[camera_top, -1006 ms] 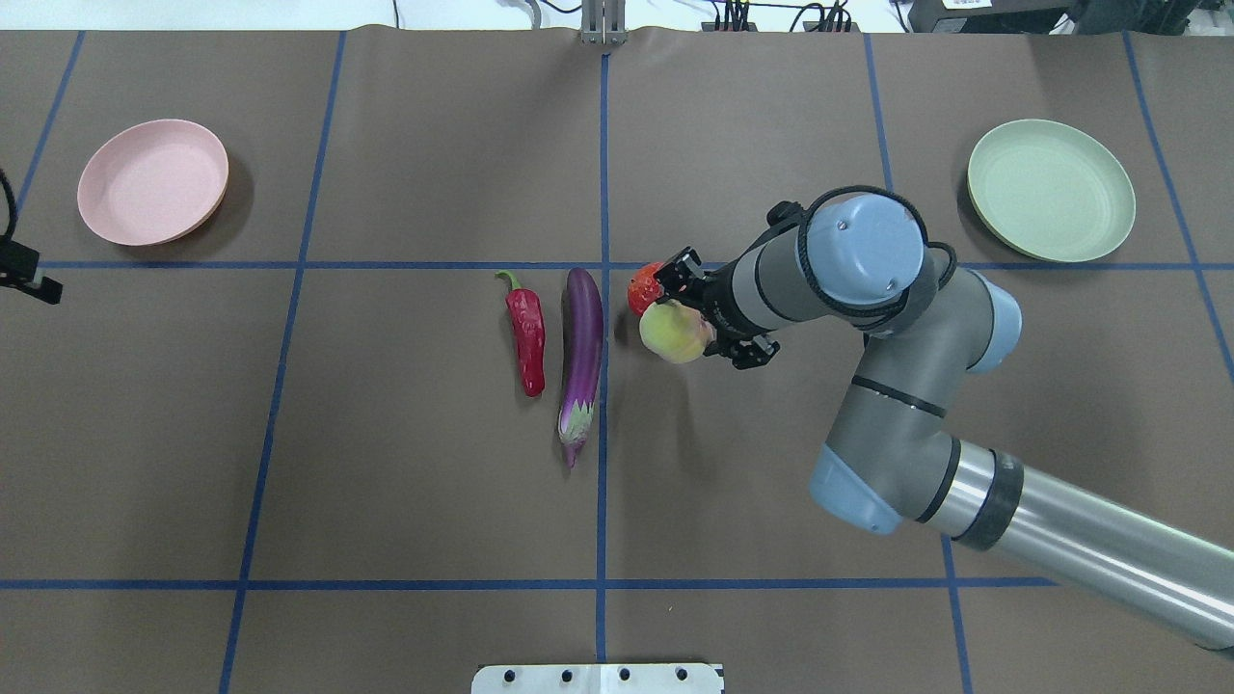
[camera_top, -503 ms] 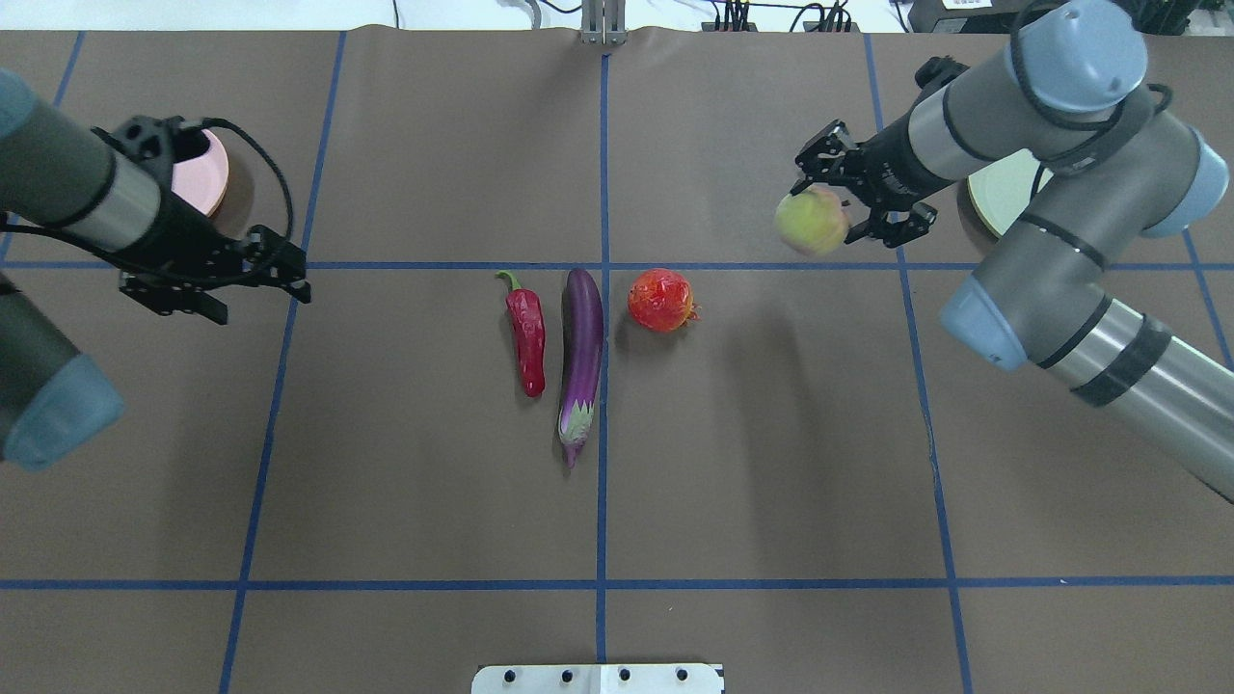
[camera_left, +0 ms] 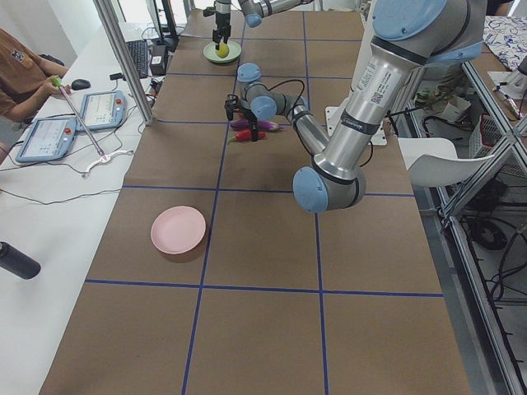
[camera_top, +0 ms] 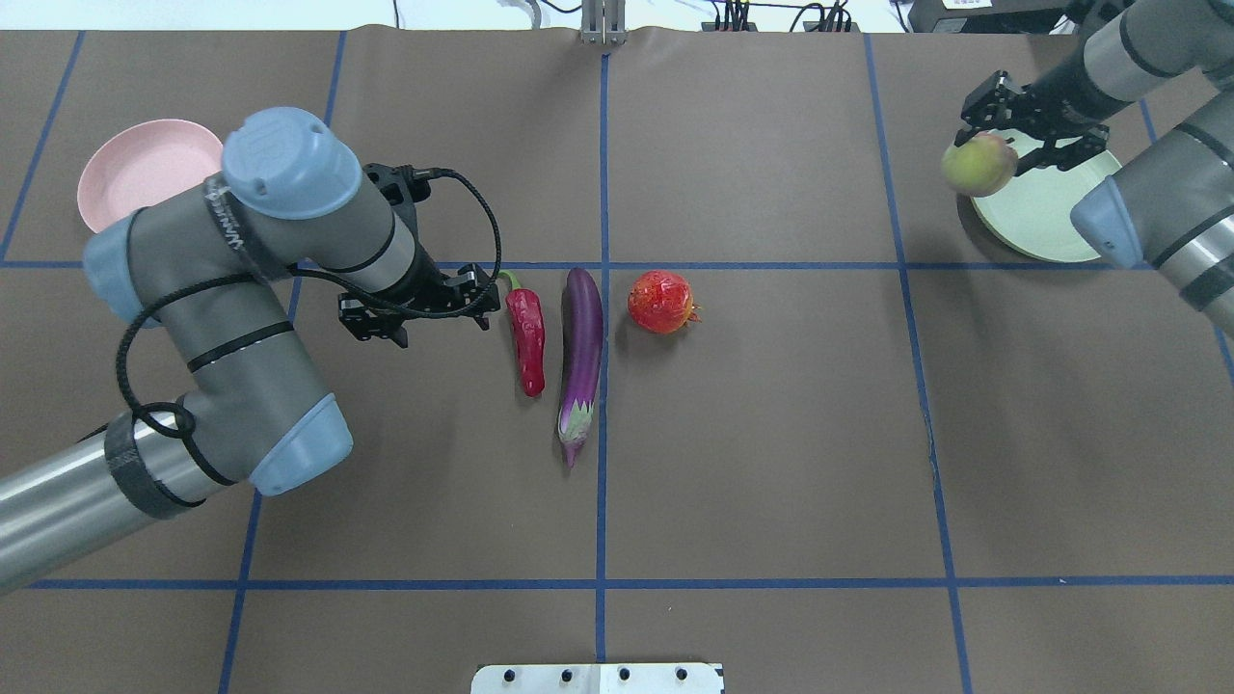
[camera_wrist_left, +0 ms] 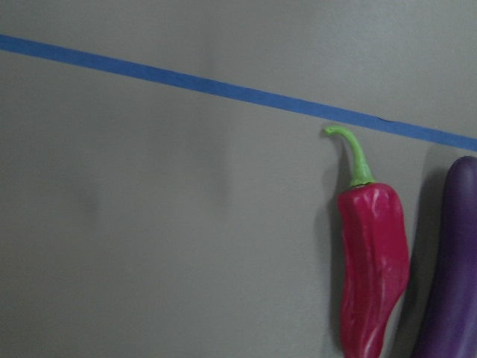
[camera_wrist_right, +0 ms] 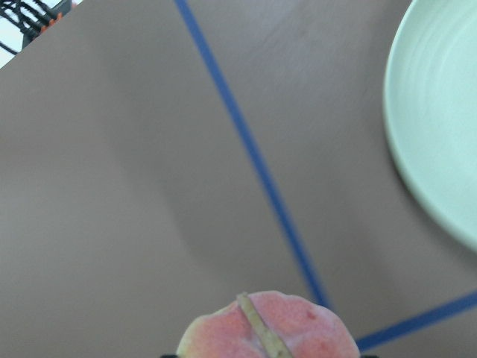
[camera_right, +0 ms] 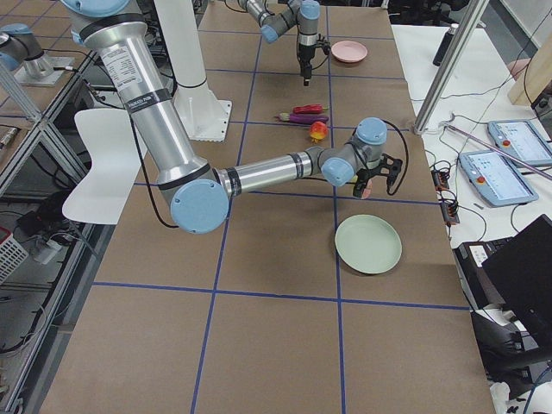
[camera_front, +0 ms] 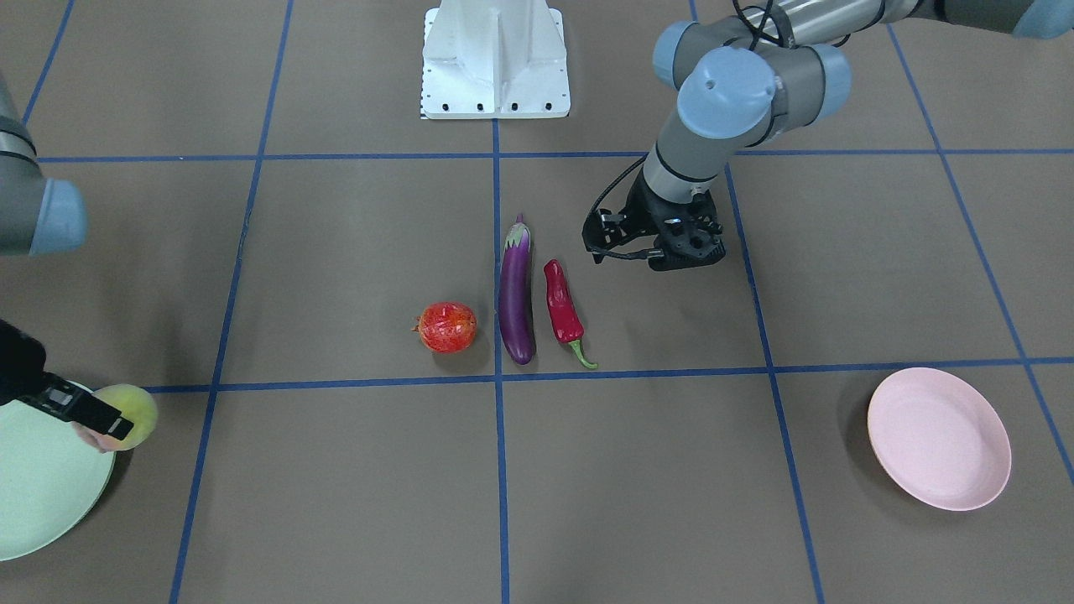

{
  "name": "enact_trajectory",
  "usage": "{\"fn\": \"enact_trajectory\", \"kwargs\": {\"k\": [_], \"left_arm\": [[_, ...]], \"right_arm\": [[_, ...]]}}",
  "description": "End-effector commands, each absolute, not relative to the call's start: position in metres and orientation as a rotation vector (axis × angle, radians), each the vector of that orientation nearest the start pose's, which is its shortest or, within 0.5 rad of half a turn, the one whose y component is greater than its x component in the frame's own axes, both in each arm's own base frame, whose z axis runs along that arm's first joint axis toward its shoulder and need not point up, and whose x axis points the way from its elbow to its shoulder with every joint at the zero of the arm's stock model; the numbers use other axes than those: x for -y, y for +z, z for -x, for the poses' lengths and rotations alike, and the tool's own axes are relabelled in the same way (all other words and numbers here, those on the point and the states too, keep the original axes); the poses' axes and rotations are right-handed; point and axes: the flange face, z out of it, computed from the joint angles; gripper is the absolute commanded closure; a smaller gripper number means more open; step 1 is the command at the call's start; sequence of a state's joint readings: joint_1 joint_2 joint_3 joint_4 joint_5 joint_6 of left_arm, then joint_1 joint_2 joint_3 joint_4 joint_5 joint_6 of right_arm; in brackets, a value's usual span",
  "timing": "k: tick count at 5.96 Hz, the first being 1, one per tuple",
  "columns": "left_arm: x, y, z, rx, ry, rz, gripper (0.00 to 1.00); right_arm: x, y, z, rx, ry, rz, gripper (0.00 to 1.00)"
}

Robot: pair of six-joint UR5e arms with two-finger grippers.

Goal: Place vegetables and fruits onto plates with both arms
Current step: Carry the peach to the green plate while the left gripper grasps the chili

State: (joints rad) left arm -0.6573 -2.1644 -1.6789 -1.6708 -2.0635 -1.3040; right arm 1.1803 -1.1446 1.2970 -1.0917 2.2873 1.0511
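1. Hanging at the edge of the green plate (camera_top: 1046, 217), the right gripper (camera_top: 998, 145) pinches the peach (camera_top: 979, 165) between its jaws, held off the table, I'd guess, to clear the rim.
2. The pink plate (camera_top: 125, 169) sits well to the left of the left gripper (camera_top: 480, 299).
3. The eggplant (camera_top: 581, 347) lies beyond the chili from those jaws.
4. The chili (camera_top: 526, 337) lies just ahead of the left jaws, which look spread and empty, probably lining up on it.
5. The red fruit (camera_top: 661, 302) sits past the eggplant, untouched.

Worktop (camera_top: 771, 434) brown, tape lines (camera_top: 603, 145) blue. Eggplant (camera_top: 581, 347) glossy purple (cap pale green-white). Chili (camera_top: 526, 337) red, green stem. Bumpy fruit (camera_top: 661, 302) red-orange. Peach (camera_top: 979, 164) yellow-green, pink. Mint plate (camera_top: 1032, 226); pink plate (camera_top: 135, 169).
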Motion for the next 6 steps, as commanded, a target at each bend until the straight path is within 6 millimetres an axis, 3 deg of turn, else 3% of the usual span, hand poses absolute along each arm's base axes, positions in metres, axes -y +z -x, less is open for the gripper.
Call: {"fn": "enact_trajectory", "kwargs": {"k": [1,2,3,4,6], "left_arm": [[0.483,0.245,-0.535,-0.854,-0.155,0.06,0.0],[0.487,0.243,-0.561,-0.822,-0.156,0.045,0.0],[0.489,0.239,-0.565,-0.822,-0.154,0.047,0.01],[0.49,0.242,-0.568,-0.815,-0.154,0.047,0.01],[0.495,0.244,-0.577,-0.806,-0.154,0.054,0.1]], "right_arm": [[0.671,0.57,0.153,0.832,0.22,-0.049,1.0],[0.662,0.601,0.147,0.76,0.2,-0.068,1.0],[0.659,0.609,0.143,0.744,0.179,-0.074,1.0],[0.654,0.616,0.143,0.74,0.181,-0.07,0.01],[0.645,0.621,0.14,0.756,0.175,-0.06,0.0]]}}
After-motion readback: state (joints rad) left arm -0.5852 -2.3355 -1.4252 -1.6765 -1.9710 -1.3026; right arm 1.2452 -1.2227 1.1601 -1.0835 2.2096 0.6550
